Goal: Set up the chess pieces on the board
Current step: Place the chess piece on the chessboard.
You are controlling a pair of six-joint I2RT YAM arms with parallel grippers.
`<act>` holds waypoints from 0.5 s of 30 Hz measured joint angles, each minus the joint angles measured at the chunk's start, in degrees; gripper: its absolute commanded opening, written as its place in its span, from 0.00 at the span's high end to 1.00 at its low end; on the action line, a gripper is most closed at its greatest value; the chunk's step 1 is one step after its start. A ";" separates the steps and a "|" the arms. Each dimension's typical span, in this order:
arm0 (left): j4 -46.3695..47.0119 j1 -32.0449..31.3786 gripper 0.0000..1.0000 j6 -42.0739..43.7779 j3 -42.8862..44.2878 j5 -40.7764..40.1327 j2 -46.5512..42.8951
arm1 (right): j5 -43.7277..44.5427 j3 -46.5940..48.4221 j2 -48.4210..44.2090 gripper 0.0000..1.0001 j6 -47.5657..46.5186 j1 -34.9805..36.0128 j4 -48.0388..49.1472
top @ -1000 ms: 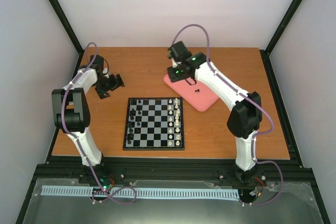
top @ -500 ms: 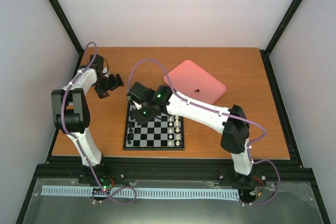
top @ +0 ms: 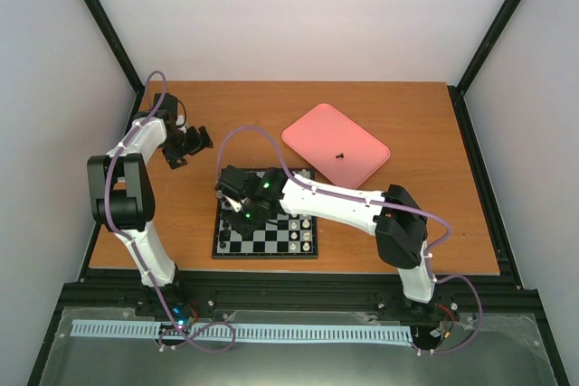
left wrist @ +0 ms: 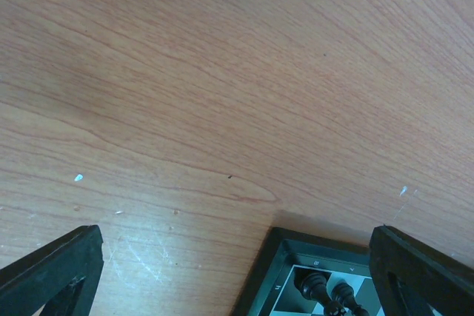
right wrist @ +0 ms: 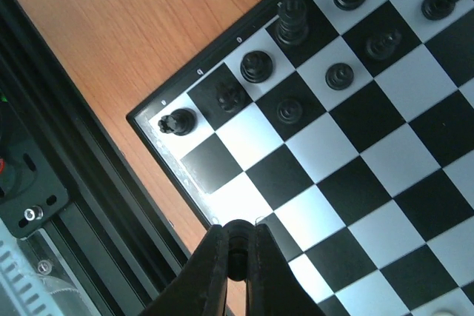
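Overhead: right gripper (top: 242, 211) hangs low over the left side of the board (top: 271, 240), likely to seat a piece; left gripper (top: 188, 145) sits parked apart at upper left, out of the way. Pink tray (top: 312, 133) holds one lone dark piece (top: 340, 156). Left wrist: jaws spread wide, nothing between them. Right wrist: fingers (right wrist: 211, 271) pinched on a small black piece (right wrist: 235, 249) above bare corner squares; placed chess pieces (right wrist: 292, 20) line the upper frame.

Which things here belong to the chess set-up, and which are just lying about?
Job: board, black and white chess pieces, black piece in shut right gripper, dark piece on pink tray.
Lying about: open left gripper.
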 measured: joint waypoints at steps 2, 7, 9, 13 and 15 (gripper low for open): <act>0.00 0.00 0.00 0.00 0.00 -0.02 0.00 | -0.20 0.00 0.24 0.97 -0.17 0.22 0.85; 0.00 0.00 0.00 0.02 -0.02 -0.22 0.00 | -0.61 0.48 3.17 0.97 -0.76 0.61 2.54; 0.00 0.00 0.00 0.02 0.00 -0.28 0.00 | -0.81 0.92 4.94 0.97 -1.03 0.61 2.73; 0.00 0.00 0.00 0.02 0.00 -0.39 0.00 | -0.85 2.25 8.00 0.97 -1.46 0.61 2.64; 0.00 0.00 0.00 0.02 0.00 -0.39 0.00 | -1.01 3.41 9.20 0.97 -1.73 0.61 2.47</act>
